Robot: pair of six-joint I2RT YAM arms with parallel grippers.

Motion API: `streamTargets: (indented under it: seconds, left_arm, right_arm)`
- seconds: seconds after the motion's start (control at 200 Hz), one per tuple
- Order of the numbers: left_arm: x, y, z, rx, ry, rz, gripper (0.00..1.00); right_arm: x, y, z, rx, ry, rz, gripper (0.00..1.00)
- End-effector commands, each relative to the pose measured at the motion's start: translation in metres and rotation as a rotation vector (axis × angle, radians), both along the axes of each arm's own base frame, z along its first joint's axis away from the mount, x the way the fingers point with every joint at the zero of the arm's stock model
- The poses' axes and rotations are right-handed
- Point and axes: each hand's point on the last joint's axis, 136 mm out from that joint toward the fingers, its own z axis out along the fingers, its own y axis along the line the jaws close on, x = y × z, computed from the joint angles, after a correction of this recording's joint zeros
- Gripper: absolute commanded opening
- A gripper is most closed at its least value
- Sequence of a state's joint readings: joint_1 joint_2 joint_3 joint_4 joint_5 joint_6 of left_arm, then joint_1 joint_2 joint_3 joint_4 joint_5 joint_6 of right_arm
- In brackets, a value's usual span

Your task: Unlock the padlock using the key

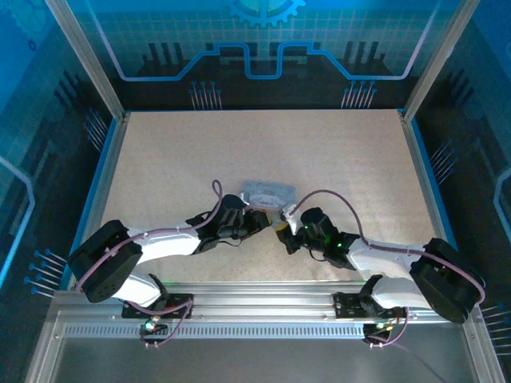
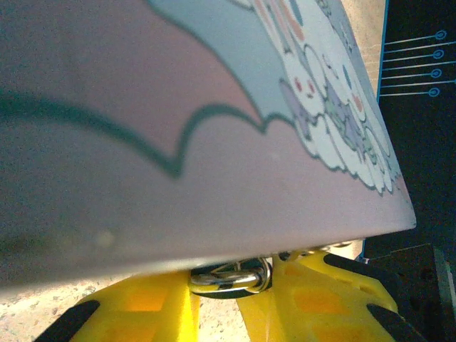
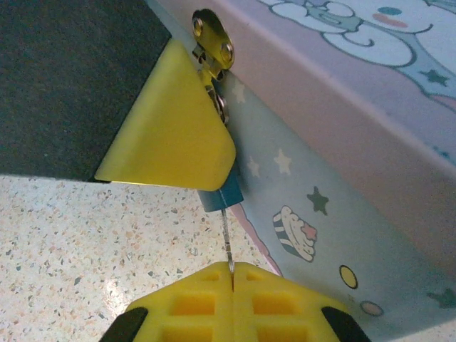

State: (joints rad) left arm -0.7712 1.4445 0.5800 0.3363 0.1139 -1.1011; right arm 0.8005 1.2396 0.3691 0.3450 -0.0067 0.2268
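The padlock hangs from the brass hasp on the front of the lavender tin. Its metal shackle sits between the yellow fingers of my left gripper, which is shut on the padlock. In the right wrist view one left finger covers most of the lock. Only the padlock's dark bottom end pokes out below it. The key is a thin metal blade running from that bottom end back into my right gripper, which is shut on it. From above, both grippers meet at the tin's near edge.
The tin lies on the speckled table near the middle, its printed lid close over the left wrist camera. Blue side walls border the table. Open tabletop lies to the left of the key.
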Motion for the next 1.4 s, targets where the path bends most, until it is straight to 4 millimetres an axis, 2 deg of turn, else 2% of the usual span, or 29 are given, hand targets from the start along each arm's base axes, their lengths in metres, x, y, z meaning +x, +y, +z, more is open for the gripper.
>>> streamTargets:
  seconds: [0.0, 0.205, 0.5, 0.72, 1.136, 1.396]
  left_arm:
    - [0.003, -0.005, 0.022, -0.060, -0.048, -0.014, 0.25]
    - [0.003, -0.006, 0.023, -0.066, -0.047, -0.018, 0.25]
    - [0.002, -0.006, 0.023, -0.074, -0.043, -0.018, 0.25]
    - [0.002, -0.007, 0.022, -0.076, -0.044, -0.020, 0.25]
    - [0.001, -0.005, 0.014, -0.064, -0.034, -0.018, 0.26]
    - [0.001, -0.005, 0.009, -0.060, -0.025, -0.020, 0.25]
  right_arm:
    - [0.008, 0.016, 0.025, 0.063, -0.069, 0.022, 0.06]
    - [0.008, 0.020, 0.027, 0.083, -0.078, 0.035, 0.05]
    - [0.022, 0.018, 0.035, 0.127, -0.097, 0.022, 0.05]
    - [0.024, 0.023, 0.039, 0.172, -0.070, 0.069, 0.05]
    - [0.031, 0.028, 0.036, 0.196, -0.029, 0.095, 0.06]
    - [0.033, 0.032, 0.045, 0.243, -0.019, 0.125, 0.05]
